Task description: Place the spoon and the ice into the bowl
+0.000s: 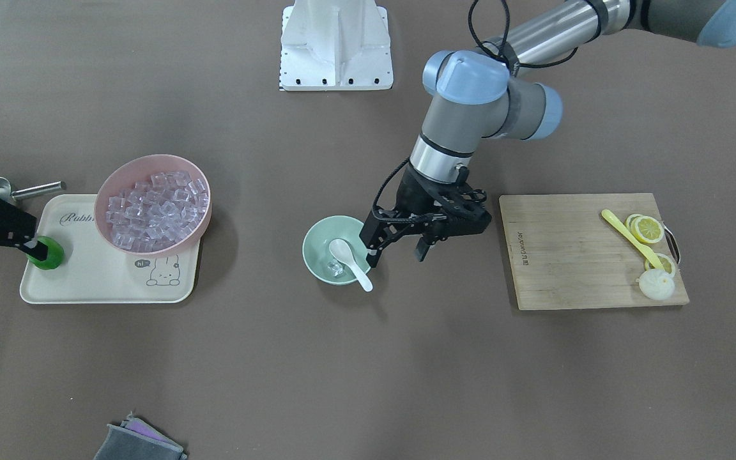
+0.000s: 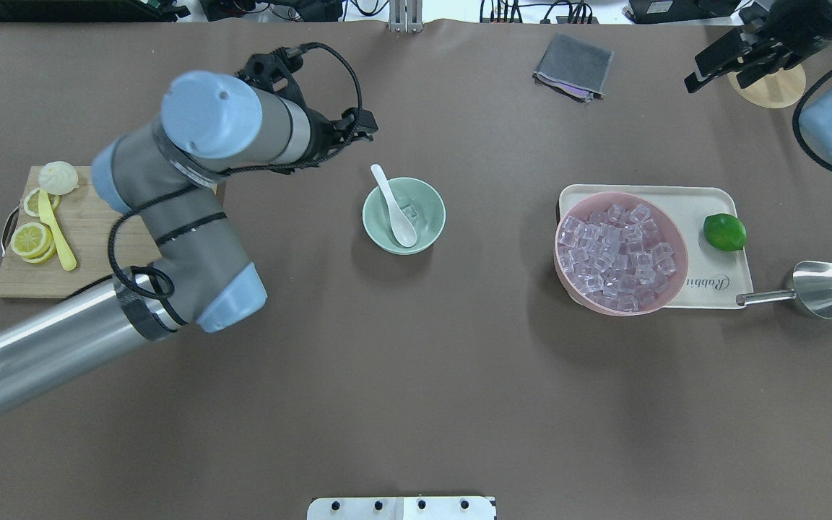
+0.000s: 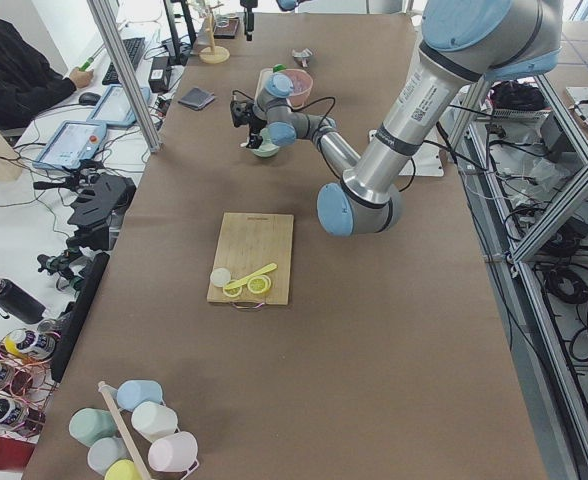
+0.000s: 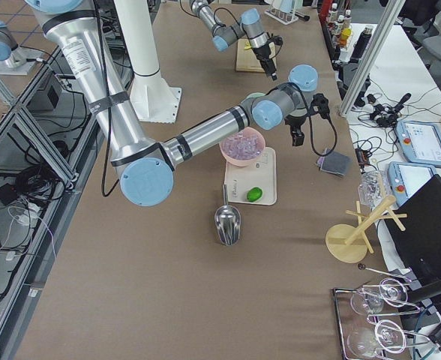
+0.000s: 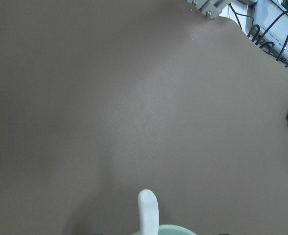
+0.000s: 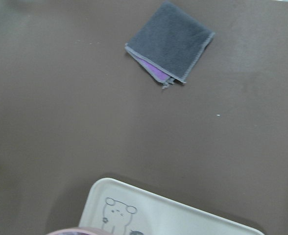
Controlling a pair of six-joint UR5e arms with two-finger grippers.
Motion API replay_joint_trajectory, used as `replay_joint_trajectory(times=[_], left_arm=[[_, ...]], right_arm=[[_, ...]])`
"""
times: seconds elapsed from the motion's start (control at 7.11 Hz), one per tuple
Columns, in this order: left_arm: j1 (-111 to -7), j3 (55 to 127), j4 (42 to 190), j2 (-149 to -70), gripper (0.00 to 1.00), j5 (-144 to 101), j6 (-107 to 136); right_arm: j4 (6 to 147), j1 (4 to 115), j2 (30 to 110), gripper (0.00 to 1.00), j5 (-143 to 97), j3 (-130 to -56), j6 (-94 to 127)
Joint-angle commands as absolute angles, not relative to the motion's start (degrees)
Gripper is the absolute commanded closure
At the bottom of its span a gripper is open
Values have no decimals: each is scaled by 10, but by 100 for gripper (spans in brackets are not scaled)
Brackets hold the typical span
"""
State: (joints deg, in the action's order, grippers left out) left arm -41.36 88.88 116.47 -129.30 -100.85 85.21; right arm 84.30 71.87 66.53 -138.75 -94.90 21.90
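The mint-green bowl (image 1: pixel 314 237) stands mid-table. The white spoon (image 1: pixel 347 257) lies in it, scoop down and handle over the rim. One clear ice cube (image 1: pixel 336 269) sits beside the scoop. The overhead view shows the bowl (image 2: pixel 435 199), spoon (image 2: pixel 393 204) and ice (image 2: pixel 410 213) too. My left gripper (image 1: pixel 397 252) is open and empty, just beside the bowl near the spoon's handle. The left wrist view shows only the handle tip (image 5: pixel 148 209) and a bit of the bowl rim (image 5: pixel 169 228). My right gripper (image 1: pixel 0 260) is open and empty, held high over the tray's outer end.
A pink bowl (image 2: pixel 622 253) full of ice cubes and a lime (image 2: pixel 724 232) sit on a cream tray (image 2: pixel 705 289). A metal scoop (image 2: pixel 820 289) lies beside it. A cutting board (image 1: pixel 566 255) holds lemon slices, a yellow utensil and a bun. A grey cloth (image 2: pixel 573 65) lies at the far edge.
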Motion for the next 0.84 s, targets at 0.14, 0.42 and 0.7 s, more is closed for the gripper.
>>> replay_joint_trajectory(times=[0.14, 0.42, 0.7], left_arm=[[-549, 1015, 1036, -1189, 2, -1135, 541], [-635, 1034, 1034, -1105, 2, -1180, 428], [-757, 1049, 1036, -1015, 2, -1245, 229]], right_arm=[[1110, 816, 685, 0, -1309, -954, -99], [1181, 886, 747, 0, -1297, -957, -185], [1190, 872, 810, 0, -1256, -1043, -176]])
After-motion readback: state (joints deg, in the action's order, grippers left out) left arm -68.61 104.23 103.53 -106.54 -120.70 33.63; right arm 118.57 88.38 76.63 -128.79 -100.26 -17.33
